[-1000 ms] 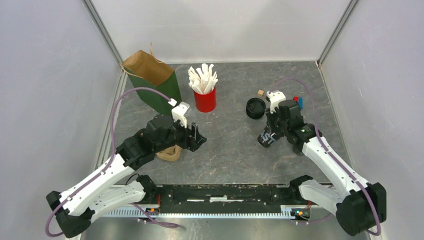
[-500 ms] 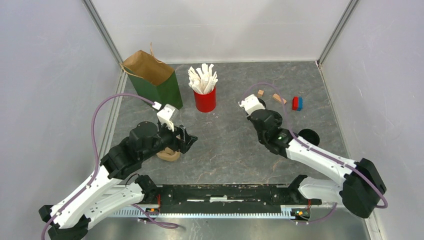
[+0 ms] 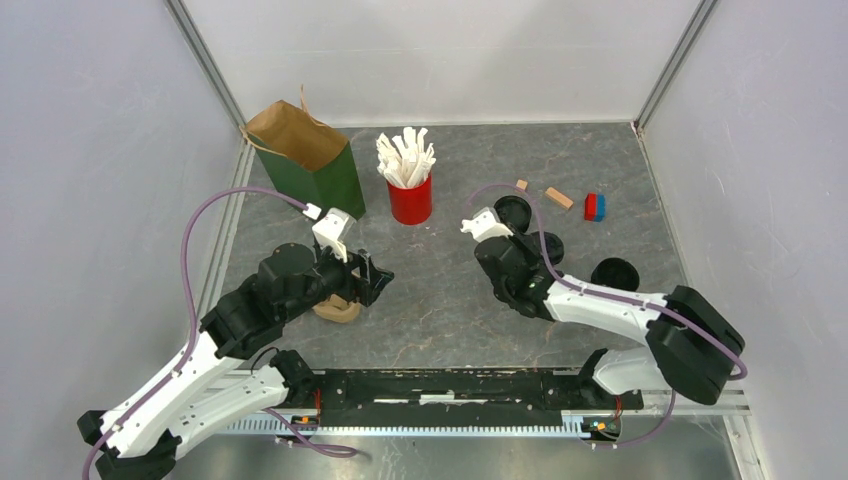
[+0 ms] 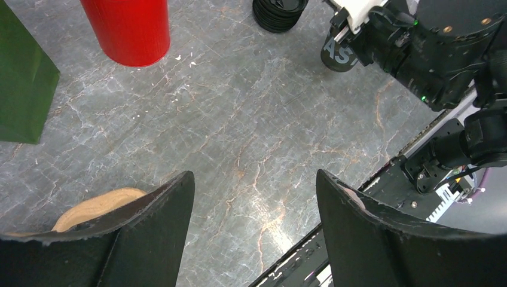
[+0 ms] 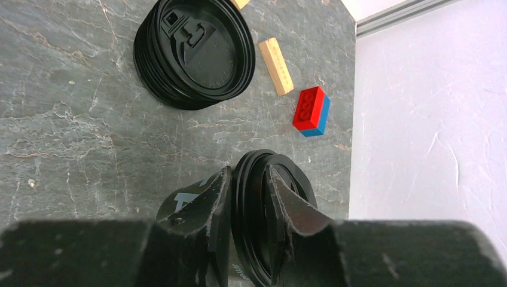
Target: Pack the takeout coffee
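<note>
The takeout coffee cup (image 5: 200, 200), black with white lettering, stands upright in my right gripper (image 5: 248, 179). The gripper is shut on its ringed rim, one finger on the lettered side and the other at the mouth end. I cannot tell whether a lid is on it. In the top view the cup (image 3: 551, 244) stands on the table in the right gripper (image 3: 545, 246) near the table's middle right; the left wrist view shows it (image 4: 336, 55) too. A stack of flat black lids (image 5: 194, 54) (image 3: 513, 211) lies just beyond. My left gripper (image 3: 378, 278) (image 4: 254, 185) is open and empty.
The green paper bag (image 3: 310, 165) stands at the back left, with the red cup of white sticks (image 3: 410, 200) beside it. A tan round thing (image 3: 335, 310) lies under the left wrist. Another black round thing (image 3: 612, 272), wood blocks (image 3: 558, 197) and a red-blue brick (image 3: 594, 206) lie at the right.
My right arm swung left toward the table's middle with the cup in its gripper, uncovering the black round thing at the right. The left gripper drew back slightly, then stayed still.
</note>
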You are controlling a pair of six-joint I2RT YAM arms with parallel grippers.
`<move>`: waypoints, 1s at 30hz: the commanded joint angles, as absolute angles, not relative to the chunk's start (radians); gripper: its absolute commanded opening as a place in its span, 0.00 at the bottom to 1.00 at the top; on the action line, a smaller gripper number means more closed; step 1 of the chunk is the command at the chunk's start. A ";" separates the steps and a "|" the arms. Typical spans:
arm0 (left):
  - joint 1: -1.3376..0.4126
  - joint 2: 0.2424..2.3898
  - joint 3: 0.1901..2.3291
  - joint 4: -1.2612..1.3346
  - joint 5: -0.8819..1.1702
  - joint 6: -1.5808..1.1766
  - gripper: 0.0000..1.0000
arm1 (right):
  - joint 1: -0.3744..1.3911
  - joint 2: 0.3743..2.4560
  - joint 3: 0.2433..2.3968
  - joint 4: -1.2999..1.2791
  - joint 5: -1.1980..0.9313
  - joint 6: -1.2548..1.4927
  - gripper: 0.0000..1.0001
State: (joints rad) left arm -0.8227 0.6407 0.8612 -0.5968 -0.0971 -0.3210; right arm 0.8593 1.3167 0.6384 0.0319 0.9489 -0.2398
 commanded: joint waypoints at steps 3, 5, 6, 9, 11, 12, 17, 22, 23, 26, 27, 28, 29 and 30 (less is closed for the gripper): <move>-0.827 0.639 0.861 -0.581 -0.116 -0.254 0.81 | 0.877 1.387 0.619 0.127 1.052 -0.205 0.28; -0.827 0.640 0.861 -0.581 -0.120 -0.255 0.81 | 0.885 1.400 0.608 0.143 1.065 -0.198 0.28; -0.827 0.640 0.860 -0.581 -0.120 -0.255 0.81 | 0.889 1.403 0.602 0.151 1.072 -0.196 0.28; -0.826 0.640 0.858 -0.581 -0.123 -0.255 0.82 | 0.898 1.413 0.593 0.162 1.086 -0.177 0.28; -0.827 0.640 0.858 -0.580 -0.126 -0.255 0.82 | 0.906 1.422 0.590 0.171 1.095 -0.172 0.28; -0.827 0.640 0.858 -0.580 -0.125 -0.255 0.82 | 0.910 1.428 0.588 0.177 1.105 -0.173 0.29; -0.827 0.642 0.857 -0.580 -0.130 -0.255 0.82 | 0.926 1.452 0.592 0.172 1.126 -0.151 0.32; -0.827 0.640 0.857 -0.581 -0.131 -0.253 0.83 | 0.934 1.455 0.611 0.131 1.134 -0.112 0.43; -0.826 0.638 0.856 -0.580 -0.132 -0.253 0.83 | 0.935 1.451 0.619 0.117 1.135 -0.102 0.45; -0.826 0.636 0.855 -0.581 -0.133 -0.252 0.83 | 0.939 1.433 0.635 0.087 1.124 -0.085 0.50; -0.827 0.636 0.855 -0.581 -0.133 -0.252 0.83 | 0.939 1.425 0.642 0.072 1.122 -0.076 0.52; -0.827 0.636 0.854 -0.581 -0.134 -0.252 0.83 | 0.939 1.418 0.648 0.060 1.119 -0.068 0.53; -0.827 0.636 0.854 -0.581 -0.134 -0.252 0.83 | 0.939 1.409 0.653 0.051 1.114 -0.064 0.54; -0.826 0.635 0.854 -0.581 -0.134 -0.251 0.83 | 0.939 1.400 0.656 0.045 1.107 -0.059 0.55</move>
